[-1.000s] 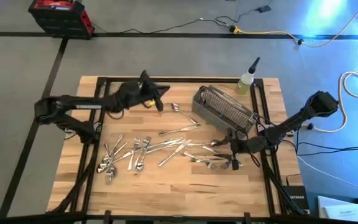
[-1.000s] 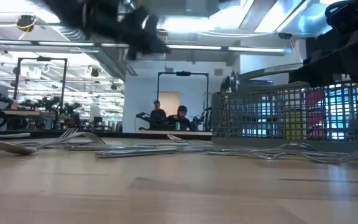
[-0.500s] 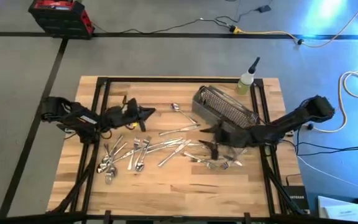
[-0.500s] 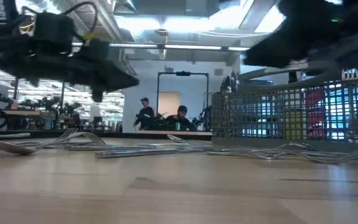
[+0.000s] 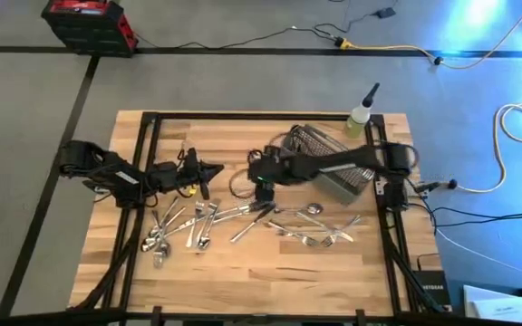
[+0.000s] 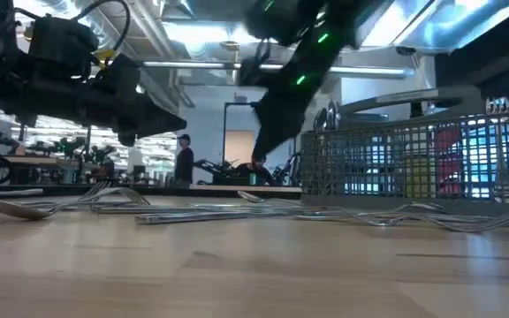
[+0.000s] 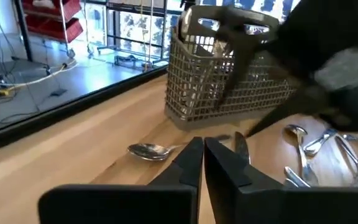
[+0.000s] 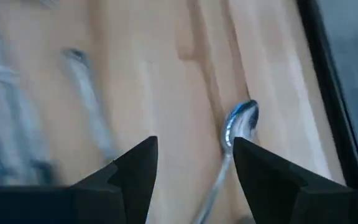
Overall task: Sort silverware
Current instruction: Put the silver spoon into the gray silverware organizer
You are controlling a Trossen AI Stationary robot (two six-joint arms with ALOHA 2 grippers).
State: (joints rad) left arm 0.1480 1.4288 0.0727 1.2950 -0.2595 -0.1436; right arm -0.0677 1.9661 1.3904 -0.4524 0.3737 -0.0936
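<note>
Wooden table (image 5: pixel 243 263): right claw (image 8: pixel 194 165) spread wide, empty, above spoon (image 8: pixel 240 121); left claw (image 7: pixel 202 163) clenched, empty.

Shiny silver metal forks and spoons (image 5: pixel 208 217) sit mid-frame on the pale striped wood tabletop (image 5: pixel 261 272); gray wire-mesh basket (image 5: pixel 333 156) upper right, red-and-black toolbox (image 5: pixel 87 23) top left, dark arms.
</note>
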